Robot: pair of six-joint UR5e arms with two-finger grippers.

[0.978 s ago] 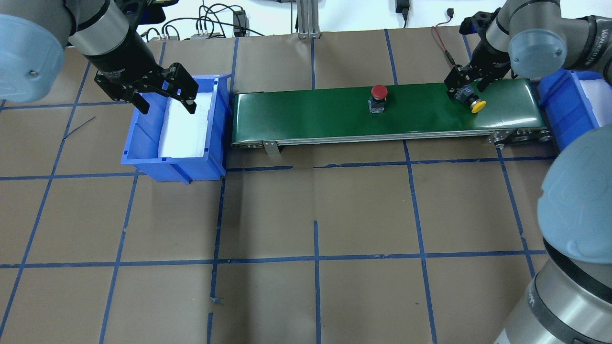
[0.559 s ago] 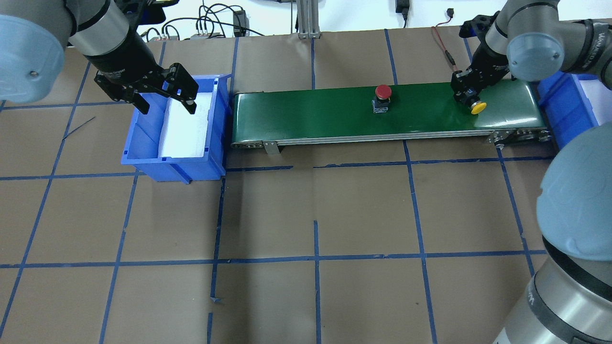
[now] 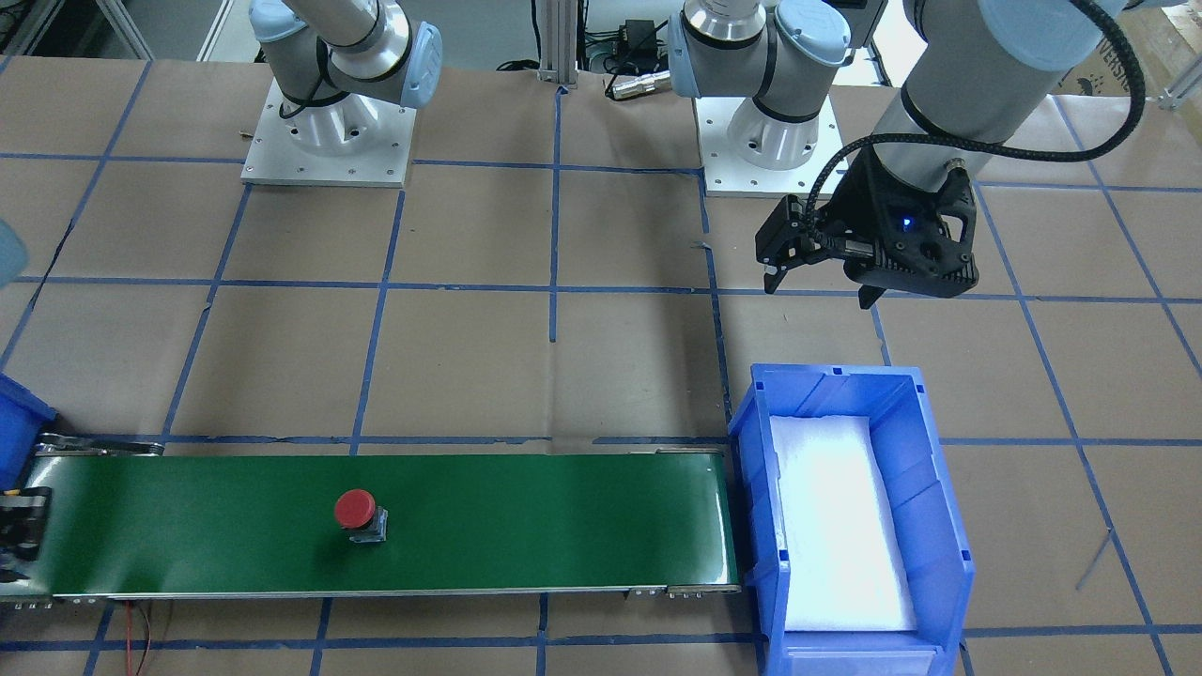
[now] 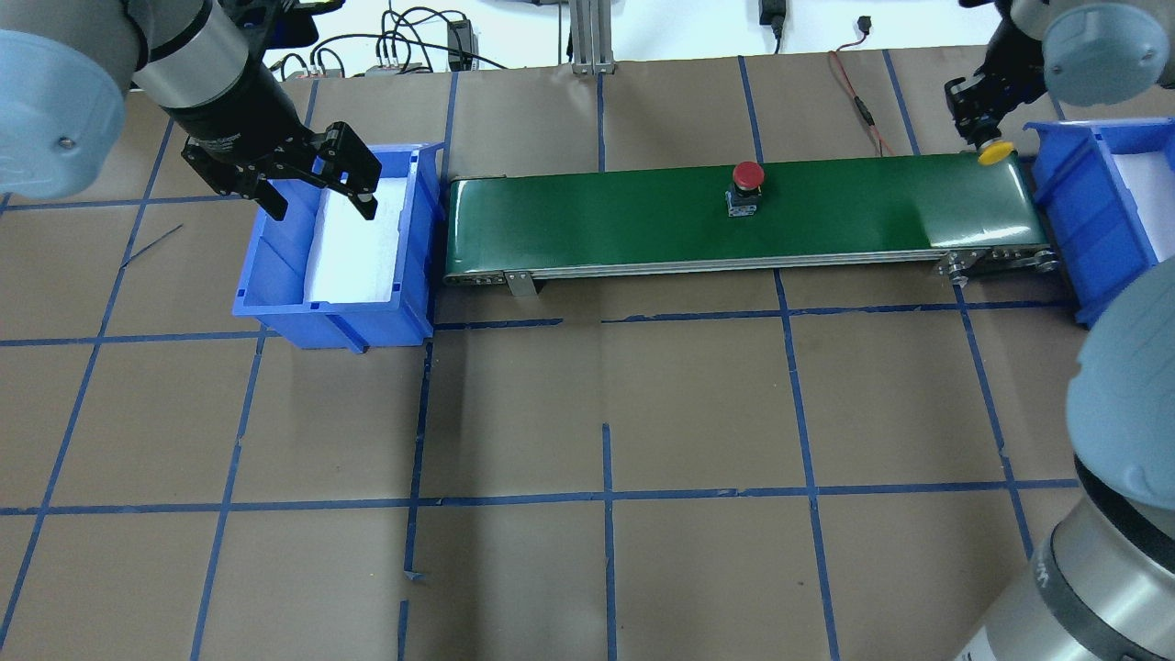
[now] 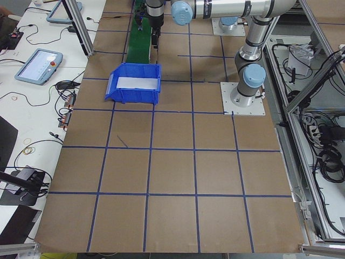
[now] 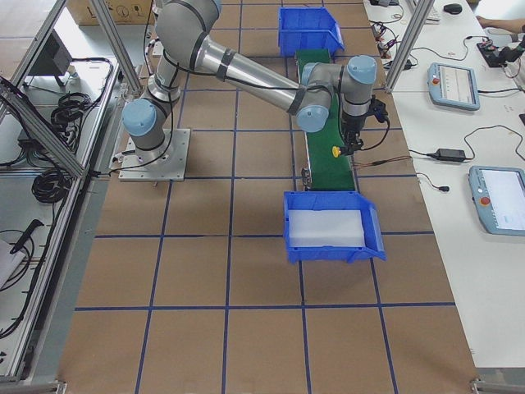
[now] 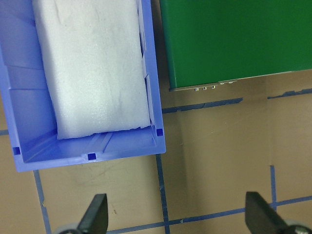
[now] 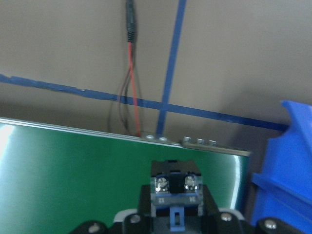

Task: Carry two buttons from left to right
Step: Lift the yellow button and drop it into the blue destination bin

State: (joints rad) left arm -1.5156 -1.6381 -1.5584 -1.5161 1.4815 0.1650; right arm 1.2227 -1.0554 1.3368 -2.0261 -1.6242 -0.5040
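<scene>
Button 1 of 2: the right gripper (image 4: 977,130), fingers clamped on the yellow button (image 4: 995,153), hangs beside the right bin (image 4: 1065,193); next, cross its wall and release; the left gripper (image 4: 323,204) has fingers spread, empty.

Silver-grey arms (image 3: 958,84) carry pale-blue joint caps (image 3: 809,26); braided black cable (image 3: 995,145) feeds the black left hand (image 3: 817,289).

Setting: robotics lab, test cell.
Desk (image 4: 606,404): brown paper cover, blue tape grid.
Arms (image 3: 347,38): two, bolted down on metal base plates (image 3: 272,164).
Conveyor (image 4: 643,220): short green belt between blue bins (image 4: 275,266).
Surroundings: teach pendants (image 6: 454,85), loose cables (image 4: 404,41).
Enclosure: aluminium profile posts (image 5: 79,27).
</scene>
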